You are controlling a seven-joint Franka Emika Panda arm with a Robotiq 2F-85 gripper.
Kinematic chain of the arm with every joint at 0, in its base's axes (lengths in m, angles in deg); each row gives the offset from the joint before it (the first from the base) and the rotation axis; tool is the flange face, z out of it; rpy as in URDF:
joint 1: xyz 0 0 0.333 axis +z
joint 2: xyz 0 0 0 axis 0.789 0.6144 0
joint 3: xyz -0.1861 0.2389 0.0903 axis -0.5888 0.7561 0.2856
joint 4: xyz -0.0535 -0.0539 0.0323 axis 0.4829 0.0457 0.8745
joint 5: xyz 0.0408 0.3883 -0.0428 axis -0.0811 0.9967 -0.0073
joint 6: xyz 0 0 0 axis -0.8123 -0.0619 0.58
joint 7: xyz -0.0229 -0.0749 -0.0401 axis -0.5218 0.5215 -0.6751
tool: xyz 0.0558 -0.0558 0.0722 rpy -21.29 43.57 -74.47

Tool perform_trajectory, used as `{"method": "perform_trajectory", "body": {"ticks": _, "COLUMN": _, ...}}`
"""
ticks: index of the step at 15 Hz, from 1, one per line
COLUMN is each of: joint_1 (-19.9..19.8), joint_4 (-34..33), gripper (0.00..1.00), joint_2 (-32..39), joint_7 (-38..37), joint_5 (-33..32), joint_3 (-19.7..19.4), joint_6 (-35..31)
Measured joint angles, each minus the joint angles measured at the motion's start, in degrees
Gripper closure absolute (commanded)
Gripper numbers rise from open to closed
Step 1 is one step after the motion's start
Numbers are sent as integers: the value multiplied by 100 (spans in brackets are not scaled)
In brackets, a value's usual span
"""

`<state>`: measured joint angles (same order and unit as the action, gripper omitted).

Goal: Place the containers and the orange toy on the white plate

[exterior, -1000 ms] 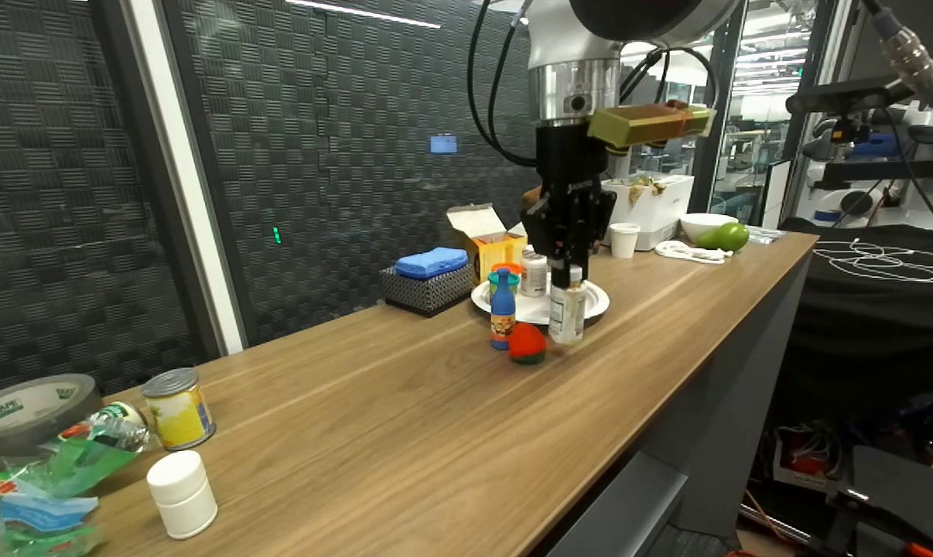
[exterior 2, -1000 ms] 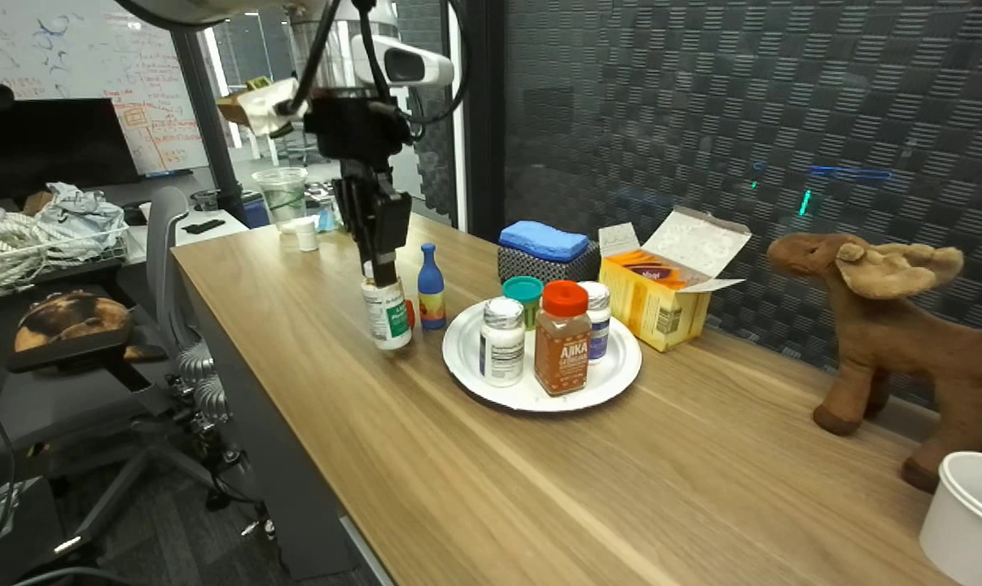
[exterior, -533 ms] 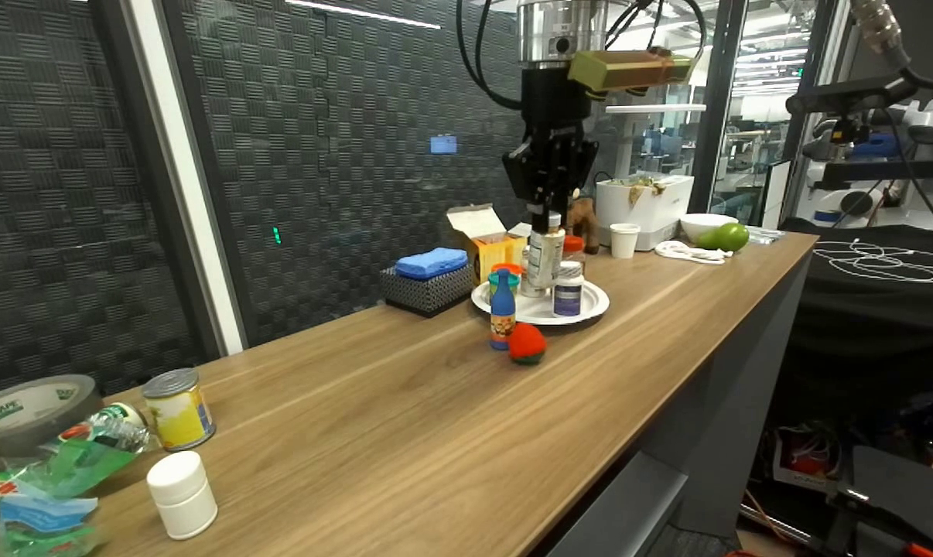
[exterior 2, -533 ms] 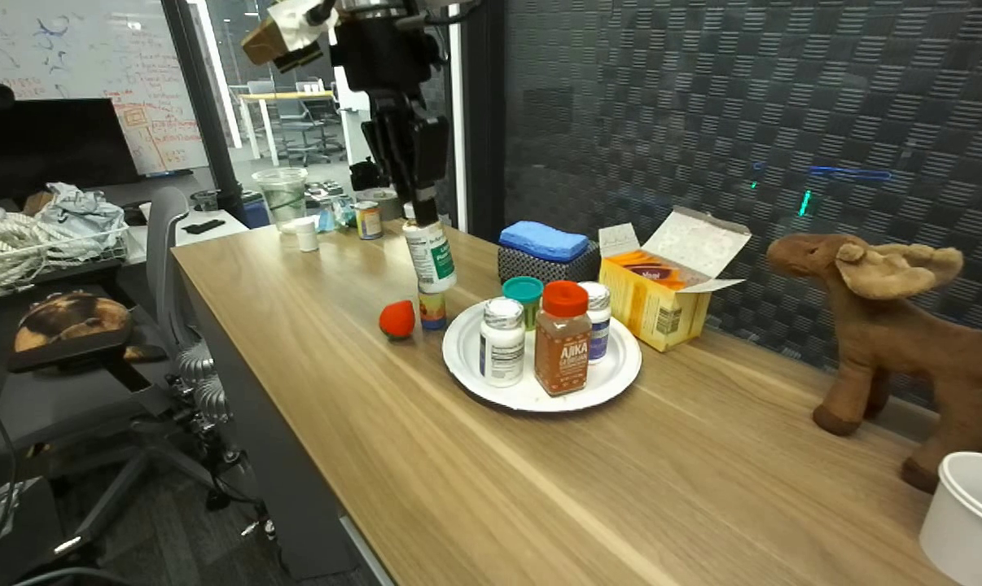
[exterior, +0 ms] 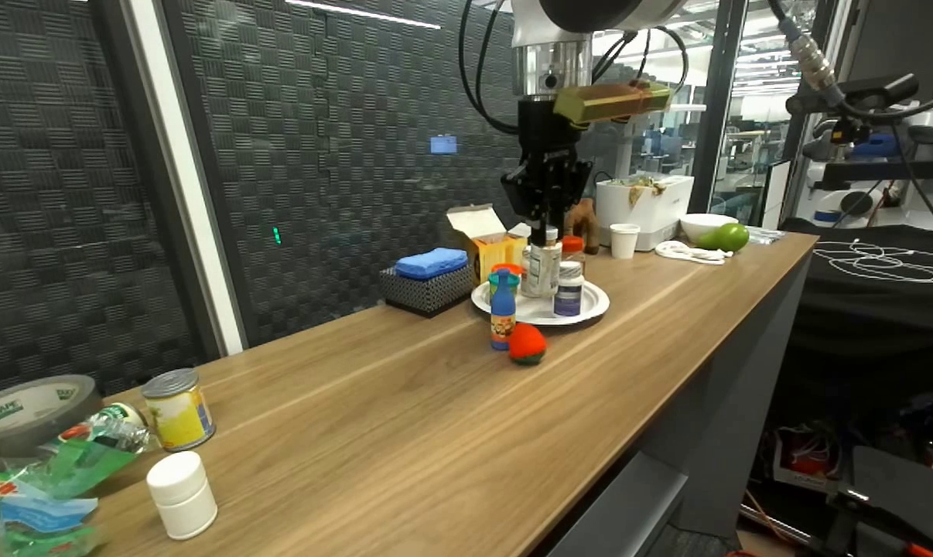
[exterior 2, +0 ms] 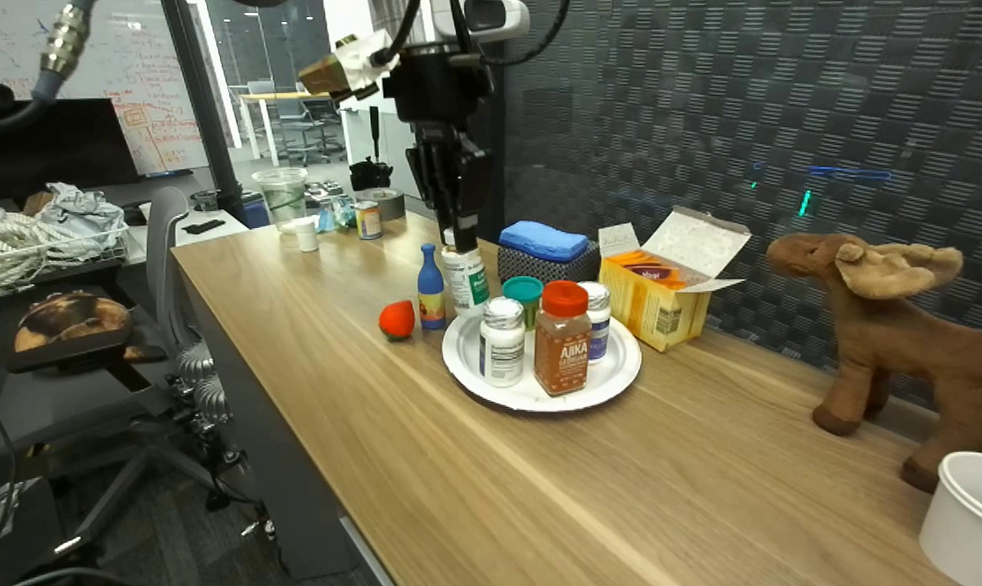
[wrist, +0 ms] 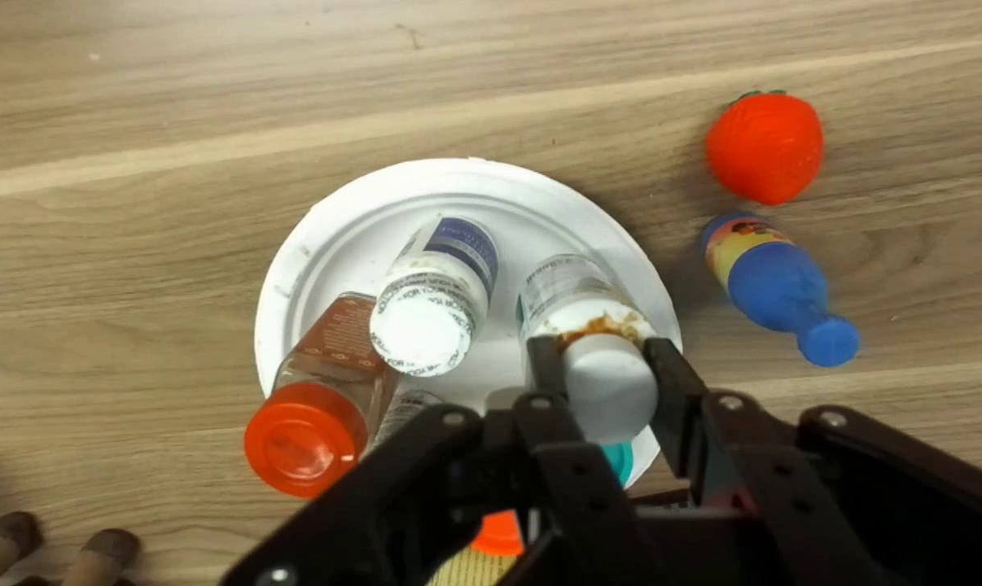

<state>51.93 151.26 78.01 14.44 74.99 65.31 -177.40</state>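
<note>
My gripper [wrist: 605, 358] is shut on the cap of a white bottle with a green label [exterior 2: 468, 281], residue round its neck. In the wrist view this bottle hangs nearly upright over an edge of the white plate [wrist: 491, 179]; whether its base touches, I cannot tell. Other containers stand on the plate: two white bottles [exterior 2: 503, 350], a red-lidded spice jar [exterior 2: 563, 346] and a teal-lidded green cup [exterior 2: 523, 297]. Off the plate, on the table, lies the orange toy [wrist: 768, 146], strawberry-shaped, close to an upright blue toy bottle [wrist: 776, 281].
An open yellow box [exterior 2: 658, 301] and a dark box [exterior 2: 548, 264] topped with a blue cloth [exterior 2: 544, 241] stand along the wall. A brown plush moose [exterior 2: 906, 325] and a white tub [exterior 2: 967, 517] stand farther along. A tin [exterior: 178, 410] and white jar [exterior: 182, 495] sit at the opposite end.
From low beside the orange toy, the gripper has lifted the green-labelled bottle, carried it to the plate and lowered it a little. It hangs straighter than half a second ago.
</note>
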Motion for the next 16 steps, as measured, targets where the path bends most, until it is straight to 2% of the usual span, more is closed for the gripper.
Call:
{"method": "perform_trajectory", "body": {"ticks": 12, "joint_1": -194, "joint_4": -353, "gripper": 92, "joint_2": 633, "joint_7": 4, "joint_5": 244, "joint_3": -278, "joint_6": -782}}
{"method": "perform_trajectory", "body": {"ticks": 16, "joint_1": -228, "joint_4": -388, "gripper": 92, "joint_2": 789, "joint_7": 20, "joint_5": 330, "joint_3": -313, "joint_6": -827}}
